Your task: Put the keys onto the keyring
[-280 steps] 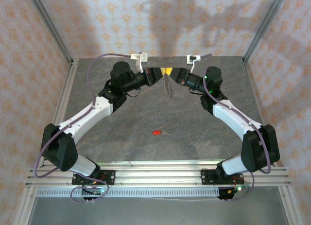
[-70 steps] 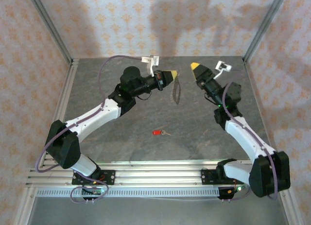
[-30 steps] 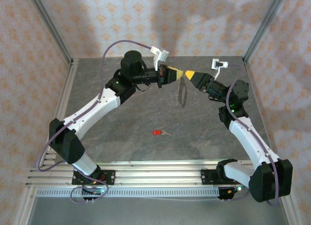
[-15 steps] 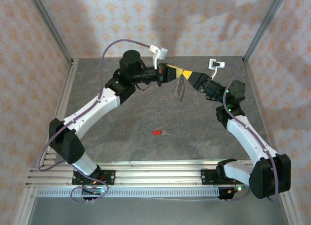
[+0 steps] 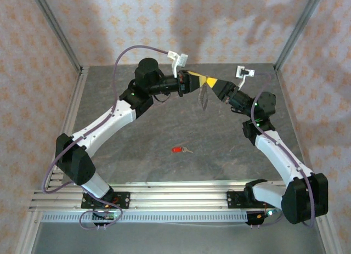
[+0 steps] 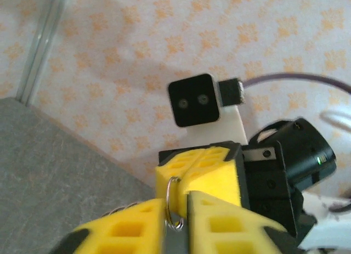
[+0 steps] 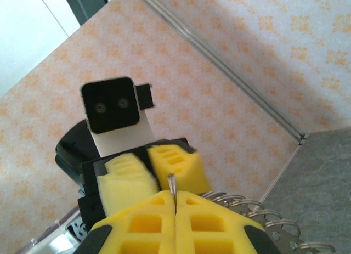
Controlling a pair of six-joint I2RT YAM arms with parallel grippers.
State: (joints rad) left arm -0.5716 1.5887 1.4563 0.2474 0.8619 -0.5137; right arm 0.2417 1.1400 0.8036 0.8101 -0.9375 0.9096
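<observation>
One key (image 5: 177, 150) alone on table (image 5: 131, 155) — right hand (image 5: 210, 82) clamps keyring (image 5: 204, 99) aloft.

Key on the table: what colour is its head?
Bright red head on the key, silver blade; shows best in the top external view.

key (image 5: 176, 150) on table (image 5: 137, 155), before keyring (image 5: 204, 97)

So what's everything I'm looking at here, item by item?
key: one, red head and silver blade, lying alone near the table's middle.
keyring: one, pale silvery, hanging above the table's far part, between the two grippers.
table: one, mottled grey, under both arms.
walls: peach, patterned, behind and beside the table.
right gripper: one, yellow fingers, shut on the keyring's top.
left gripper: one, yellow fingers, slightly apart with the keyring's wire between them, facing the right gripper.
</observation>
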